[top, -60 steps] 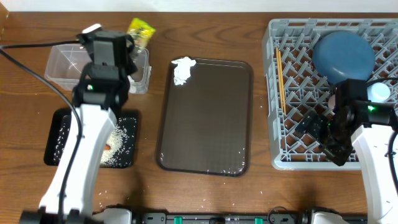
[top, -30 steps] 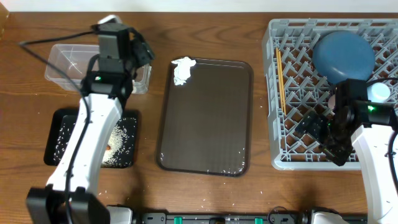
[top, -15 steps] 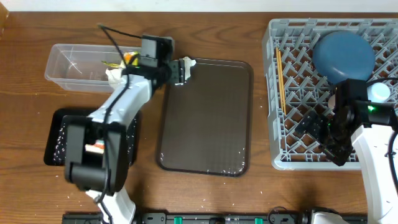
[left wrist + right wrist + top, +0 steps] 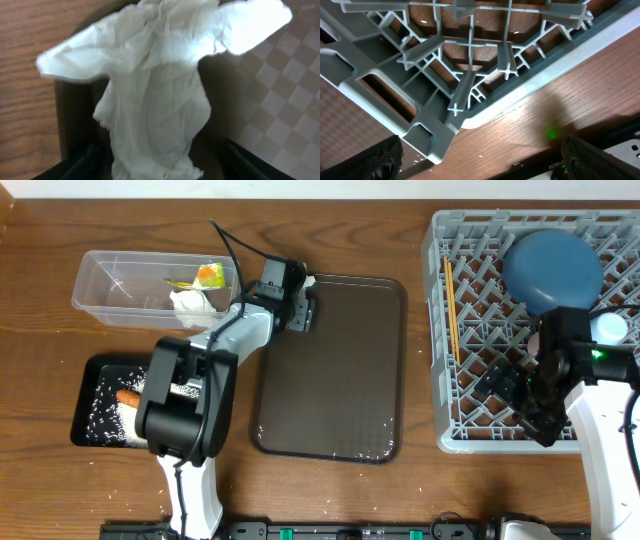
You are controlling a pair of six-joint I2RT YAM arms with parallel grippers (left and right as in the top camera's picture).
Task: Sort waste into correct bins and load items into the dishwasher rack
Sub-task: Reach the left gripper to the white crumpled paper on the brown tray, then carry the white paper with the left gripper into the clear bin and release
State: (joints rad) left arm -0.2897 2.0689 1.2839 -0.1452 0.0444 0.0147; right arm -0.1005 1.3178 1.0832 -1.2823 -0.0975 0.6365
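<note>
Brown tray (image 4: 330, 370) holds napkin (image 4: 155, 100), clear only wrist-side

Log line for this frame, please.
left gripper: open around napkin at serving tray corner | right gripper: open, empty, at rack front edge

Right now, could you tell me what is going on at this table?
The left gripper, jaws open, is at a crumpled white napkin on the far-left corner of the brown serving tray, not yet gripping it. The clear container holds a wrapper and another napkin; the black tray holds rice and a carrot. The plate, chopsticks and a light-blue cup sit in the rack. The right gripper hangs open there.
</note>
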